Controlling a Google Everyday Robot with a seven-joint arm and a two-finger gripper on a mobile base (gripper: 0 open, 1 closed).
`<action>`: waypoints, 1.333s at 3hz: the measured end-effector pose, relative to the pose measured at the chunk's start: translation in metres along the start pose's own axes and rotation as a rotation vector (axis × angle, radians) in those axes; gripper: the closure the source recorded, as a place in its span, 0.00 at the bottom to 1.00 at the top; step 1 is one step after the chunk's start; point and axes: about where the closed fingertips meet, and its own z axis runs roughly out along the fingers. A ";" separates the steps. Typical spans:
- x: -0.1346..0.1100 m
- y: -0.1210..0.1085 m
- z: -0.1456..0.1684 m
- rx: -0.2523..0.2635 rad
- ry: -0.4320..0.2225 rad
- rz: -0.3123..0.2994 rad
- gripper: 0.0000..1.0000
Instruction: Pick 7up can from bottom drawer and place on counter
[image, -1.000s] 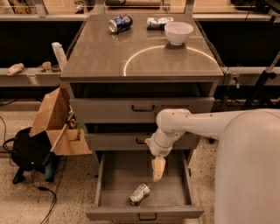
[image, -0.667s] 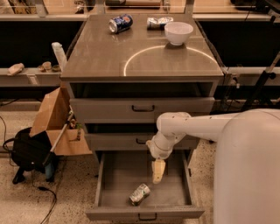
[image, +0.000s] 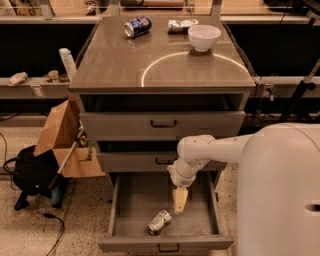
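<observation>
The 7up can (image: 160, 221) lies on its side on the grey floor of the open bottom drawer (image: 130, 205), near the front. My gripper (image: 179, 200) points down into the drawer, just above and to the right of the can, apart from it. The counter (image: 115, 60) is the glossy grey-brown top with a pale arc mark, above the drawers.
On the counter lie a blue can (image: 137, 26), a foil packet (image: 181, 25) and a white bowl (image: 204, 37). An open cardboard box (image: 62, 137) and a black bag (image: 32, 172) sit on the floor at left. My white body (image: 280, 195) fills the right.
The gripper has shifted slightly lower in the drawer, closer to the can. The can has not moved.
</observation>
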 end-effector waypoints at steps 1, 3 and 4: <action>0.003 0.001 0.015 -0.008 0.011 -0.040 0.00; 0.010 0.005 0.047 -0.057 0.020 -0.135 0.00; 0.015 0.006 0.058 -0.062 0.025 -0.161 0.00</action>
